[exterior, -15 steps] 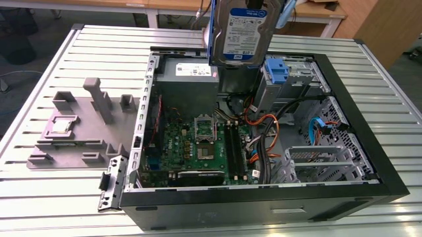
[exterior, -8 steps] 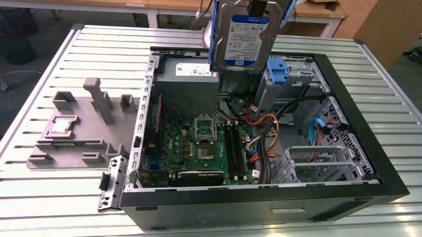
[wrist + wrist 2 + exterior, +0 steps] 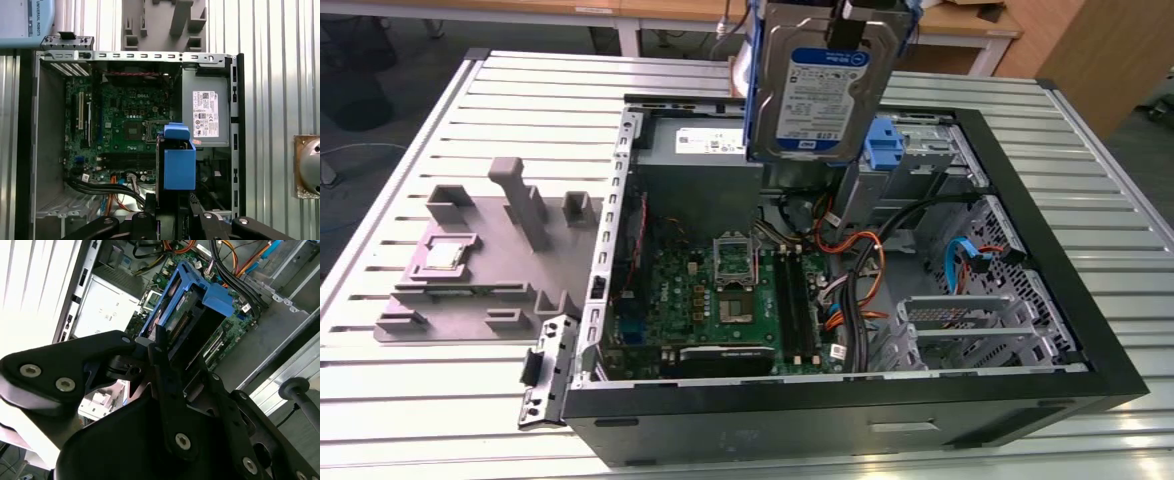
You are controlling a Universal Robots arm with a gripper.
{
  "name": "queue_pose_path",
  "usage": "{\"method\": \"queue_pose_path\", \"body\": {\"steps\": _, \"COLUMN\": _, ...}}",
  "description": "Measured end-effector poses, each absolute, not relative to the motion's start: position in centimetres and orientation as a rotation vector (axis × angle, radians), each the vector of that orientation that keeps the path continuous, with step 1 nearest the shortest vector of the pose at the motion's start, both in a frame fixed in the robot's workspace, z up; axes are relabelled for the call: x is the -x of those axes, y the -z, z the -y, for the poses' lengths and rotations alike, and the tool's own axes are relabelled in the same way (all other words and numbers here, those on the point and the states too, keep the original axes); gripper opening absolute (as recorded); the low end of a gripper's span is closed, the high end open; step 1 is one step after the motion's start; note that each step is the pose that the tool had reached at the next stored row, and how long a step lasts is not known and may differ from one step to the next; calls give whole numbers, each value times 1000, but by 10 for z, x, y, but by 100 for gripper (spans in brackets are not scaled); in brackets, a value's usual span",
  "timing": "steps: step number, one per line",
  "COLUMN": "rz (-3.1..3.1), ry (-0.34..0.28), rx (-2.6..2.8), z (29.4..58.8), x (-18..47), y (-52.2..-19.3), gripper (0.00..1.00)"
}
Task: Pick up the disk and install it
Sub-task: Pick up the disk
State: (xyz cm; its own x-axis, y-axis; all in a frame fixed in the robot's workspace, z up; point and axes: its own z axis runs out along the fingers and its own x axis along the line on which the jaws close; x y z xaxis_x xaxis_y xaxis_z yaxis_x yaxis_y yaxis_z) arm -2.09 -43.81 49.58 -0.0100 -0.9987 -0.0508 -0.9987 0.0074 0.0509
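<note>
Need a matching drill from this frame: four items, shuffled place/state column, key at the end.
Things:
1. disk
2. power supply
3. motherboard
4. grey fixture

Place or state:
A. on the table, outside the case, at the exterior view's left
B. green, flat on the case floor
C. clamped in the gripper, in the air above the open case
D. grey box with a white label, in a corner of the case

Pairs: 1-C, 2-D, 3-B, 4-A

Matte black fingers point(image 3: 165, 375) and linkages point(image 3: 75, 365) studded with silver screws point(image 3: 31, 370).
</note>
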Motion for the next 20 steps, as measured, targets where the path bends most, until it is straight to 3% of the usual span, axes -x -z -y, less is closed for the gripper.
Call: {"method": "queue_pose_path", "body": {"steps": 20, "rz": -2229, "ry": -113, "rx": 2210, "z": 492, "x": 21, "y": -492, "gripper": 35}}
